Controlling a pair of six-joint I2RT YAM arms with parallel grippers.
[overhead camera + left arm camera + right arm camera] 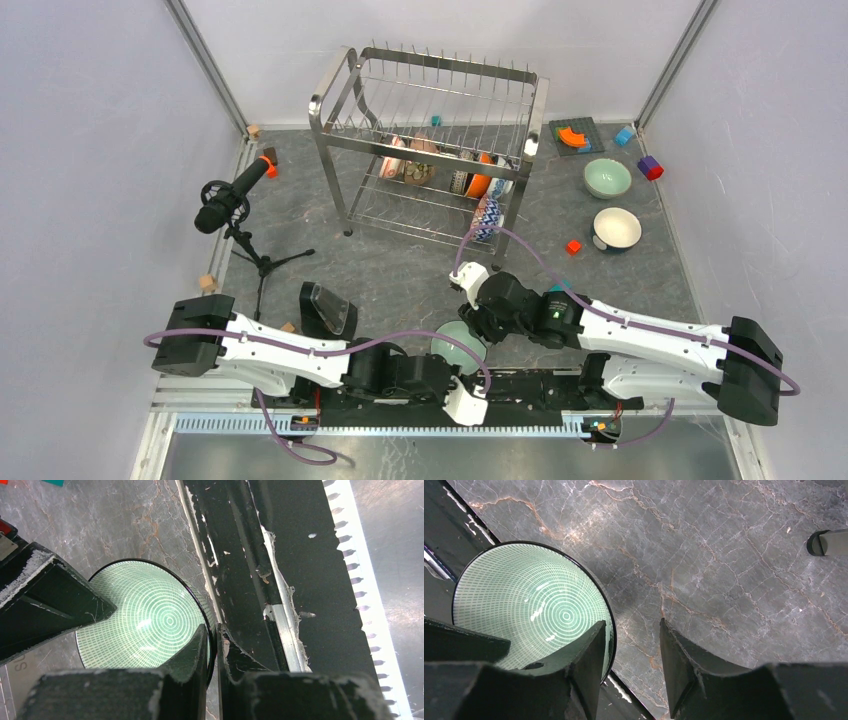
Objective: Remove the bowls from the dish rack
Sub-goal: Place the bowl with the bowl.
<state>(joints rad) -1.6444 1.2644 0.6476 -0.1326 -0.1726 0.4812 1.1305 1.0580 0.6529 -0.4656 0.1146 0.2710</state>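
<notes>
A green bowl with a fine ring pattern sits low over the table's near edge, between the two arms. My left gripper is shut on its rim, one finger inside and one outside. My right gripper is open and straddles the same bowl: its left finger lies inside the rim and its right finger stands apart over bare table. The dish rack stands at the back with several bowls upright in its lower tier. A pale green bowl and a cream bowl rest on the table to the right.
A microphone on a tripod stands at the left. A black holder sits near the left arm. Small toy blocks and a grey plate with an orange piece lie at the back right. The black base rail runs along the near edge.
</notes>
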